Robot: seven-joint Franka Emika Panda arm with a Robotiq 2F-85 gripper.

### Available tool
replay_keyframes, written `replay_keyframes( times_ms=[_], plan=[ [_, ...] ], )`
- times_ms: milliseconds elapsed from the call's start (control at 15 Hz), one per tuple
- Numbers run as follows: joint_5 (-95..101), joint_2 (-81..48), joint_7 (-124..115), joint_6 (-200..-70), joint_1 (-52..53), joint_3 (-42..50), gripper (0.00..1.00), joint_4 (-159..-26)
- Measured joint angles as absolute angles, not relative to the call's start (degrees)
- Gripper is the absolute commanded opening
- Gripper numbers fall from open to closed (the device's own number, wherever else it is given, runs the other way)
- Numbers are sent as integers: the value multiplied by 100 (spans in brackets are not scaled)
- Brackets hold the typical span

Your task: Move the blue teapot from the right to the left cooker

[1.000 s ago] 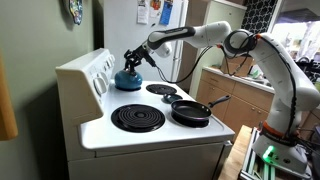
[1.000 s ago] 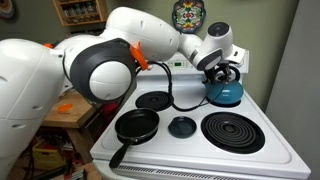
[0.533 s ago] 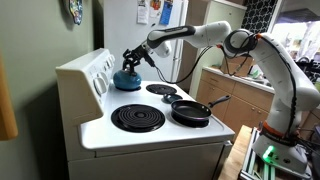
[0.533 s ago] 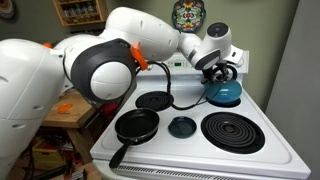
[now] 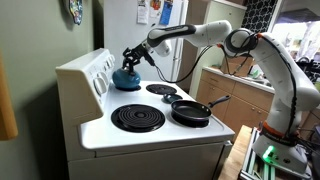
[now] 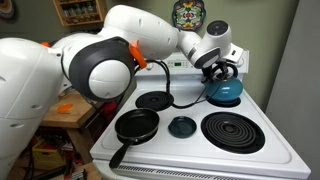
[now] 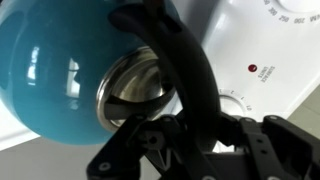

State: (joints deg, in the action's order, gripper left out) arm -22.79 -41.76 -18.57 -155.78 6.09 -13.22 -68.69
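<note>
The blue teapot (image 5: 127,78) sits at the back of the white stovetop, next to the control panel; it also shows in an exterior view (image 6: 226,93) and fills the wrist view (image 7: 50,70). My gripper (image 5: 132,57) (image 6: 222,70) is right above it. In the wrist view the black arched handle (image 7: 185,70) runs between my fingers (image 7: 185,125), which look shut on it. The large black coil burner (image 5: 137,119) (image 6: 233,131) lies bare at the front of the stove.
A black frying pan (image 5: 190,110) (image 6: 135,127) rests on the front burner beside the large coil. A smaller coil burner (image 5: 162,90) (image 6: 152,100) lies behind it. A small dark disc (image 6: 181,126) lies between pan and large coil. The control panel (image 7: 265,60) is close behind the teapot.
</note>
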Motion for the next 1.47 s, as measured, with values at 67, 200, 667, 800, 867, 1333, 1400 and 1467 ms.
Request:
replay_keyframes(
  times_ms=[67, 200, 667, 800, 867, 1333, 1400, 1467],
  plan=[
    [-2299, -4161, -1884, -15578, 606, -1334, 2, -6869],
    [-2364, -4132, -1919, -15578, 601, -1385, 2, -6875],
    [-2552, -3986, -2076, -15359, 578, -1526, 2, -7019],
    [-2552, -3908, -2147, -15247, 576, -1530, 2, -7115],
    [-2561, -3863, -2167, -15198, 576, -1538, 2, -7166],
    [-2843, -3470, -2190, -15080, 515, -1819, 2, -7676],
    [-2902, -3419, -2190, -15080, 493, -1862, 2, -7763],
    [-2976, -3369, -2178, -15079, 459, -1914, 2, -7851]
  ],
)
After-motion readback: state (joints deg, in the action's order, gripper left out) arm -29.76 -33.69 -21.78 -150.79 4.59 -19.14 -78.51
